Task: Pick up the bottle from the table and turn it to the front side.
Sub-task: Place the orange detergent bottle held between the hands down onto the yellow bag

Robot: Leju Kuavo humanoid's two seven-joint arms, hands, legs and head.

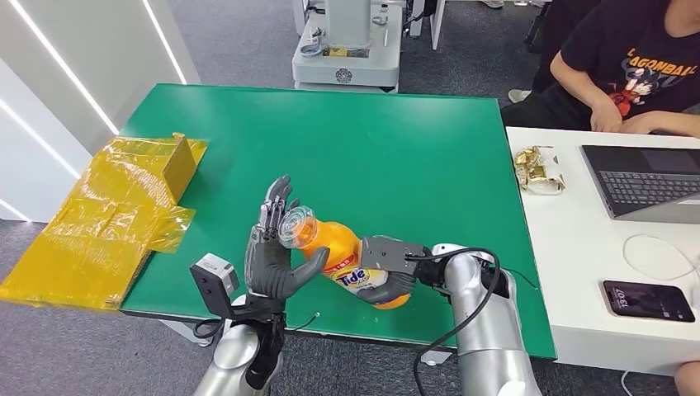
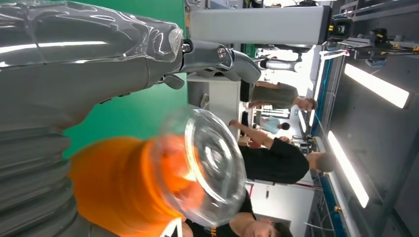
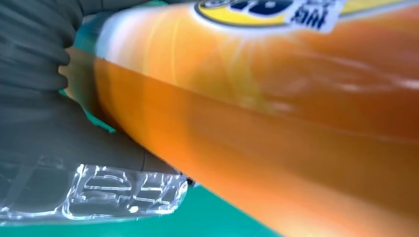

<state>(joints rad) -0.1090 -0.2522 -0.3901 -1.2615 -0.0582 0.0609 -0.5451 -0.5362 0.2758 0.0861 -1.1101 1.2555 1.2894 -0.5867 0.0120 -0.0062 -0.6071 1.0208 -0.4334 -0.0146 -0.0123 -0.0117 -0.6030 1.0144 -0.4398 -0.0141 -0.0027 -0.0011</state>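
Observation:
An orange Tide bottle (image 1: 342,256) with a clear cap (image 1: 297,224) is held tilted above the near edge of the green table (image 1: 371,140), label facing up, cap pointing left. My right hand (image 1: 388,270) grips its base end, and the orange body (image 3: 276,123) lies against the thumb (image 3: 49,148) in the right wrist view. My left hand (image 1: 272,247) stands by the cap with fingers spread upward, palm toward the bottle, thumb reaching under the neck. In the left wrist view the cap (image 2: 212,163) and orange neck (image 2: 118,182) sit just off the palm.
A yellow plastic-wrapped box (image 1: 115,210) hangs over the table's left edge. To the right, a white desk (image 1: 578,272) carries a laptop (image 1: 648,181), a phone (image 1: 648,299) and a snack wrapper (image 1: 538,169), with a seated person (image 1: 627,66) behind. A grey machine base (image 1: 347,49) stands beyond the table.

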